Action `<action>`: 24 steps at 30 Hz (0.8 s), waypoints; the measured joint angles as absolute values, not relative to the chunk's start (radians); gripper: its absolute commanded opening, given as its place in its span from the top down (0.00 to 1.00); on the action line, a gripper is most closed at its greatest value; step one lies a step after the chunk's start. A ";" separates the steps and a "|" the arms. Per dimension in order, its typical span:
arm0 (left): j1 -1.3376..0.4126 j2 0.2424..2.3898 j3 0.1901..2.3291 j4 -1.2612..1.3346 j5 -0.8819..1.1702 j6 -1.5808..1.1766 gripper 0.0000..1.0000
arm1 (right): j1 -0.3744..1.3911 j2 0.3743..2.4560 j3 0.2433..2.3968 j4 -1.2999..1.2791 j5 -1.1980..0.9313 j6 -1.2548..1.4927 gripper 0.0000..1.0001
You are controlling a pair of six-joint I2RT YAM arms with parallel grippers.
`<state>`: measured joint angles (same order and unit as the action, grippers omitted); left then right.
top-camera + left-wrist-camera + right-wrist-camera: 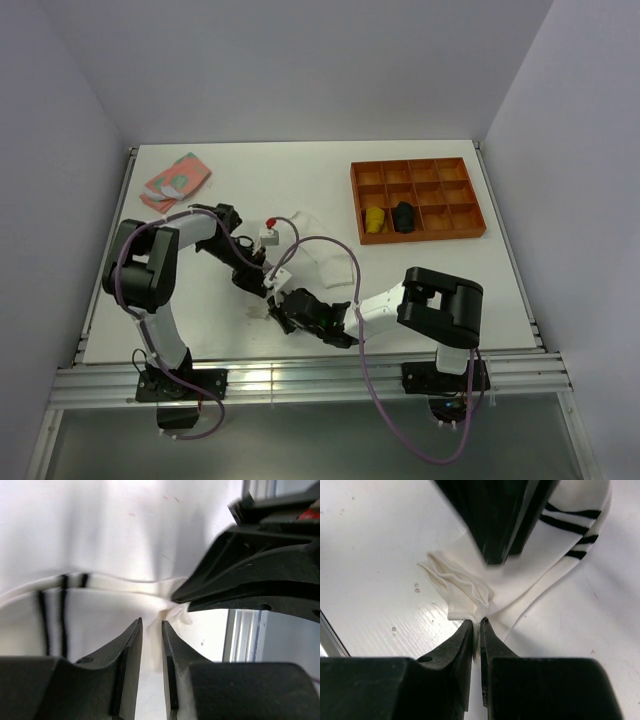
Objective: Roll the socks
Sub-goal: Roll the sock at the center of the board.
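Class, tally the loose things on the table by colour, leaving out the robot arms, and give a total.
White, black-striped: 1, the socks, one layered piece
Pink and green: 1, the patterned fabric
Orange: 1, the tray
Yellow: 1, the yellow item
Black: 1, the black item
White: 1, the plain cloth
Total: 6

White black-striped sock flat on the table, one end bunched into folds.

I see my right gripper with its jaws almost together, pinching the bunched, layered edge of the black-striped white sock lying on the white table. The left gripper sits dark over the sock just beyond.
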<state>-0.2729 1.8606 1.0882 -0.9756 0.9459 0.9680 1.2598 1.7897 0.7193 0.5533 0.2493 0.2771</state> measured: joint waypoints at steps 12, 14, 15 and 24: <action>-0.142 1.684 1.039 -0.788 0.907 0.806 0.68 | 1.255 1.790 0.778 0.419 0.237 0.327 1.00; -0.127 1.643 1.007 -0.764 0.895 0.794 0.65 | 1.250 1.790 0.800 0.379 0.224 0.339 1.00; -0.121 1.622 0.992 -0.757 0.891 0.791 0.63 | 1.248 1.790 0.812 0.356 0.218 0.345 1.00; -0.103 1.355 0.849 -0.625 0.848 0.739 0.57 | 1.209 1.848 0.969 0.160 0.121 0.417 1.00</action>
<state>-0.1028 1.3548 0.8494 -0.6250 0.8482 0.7391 1.2095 1.8477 0.9688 0.1600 0.1207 0.4171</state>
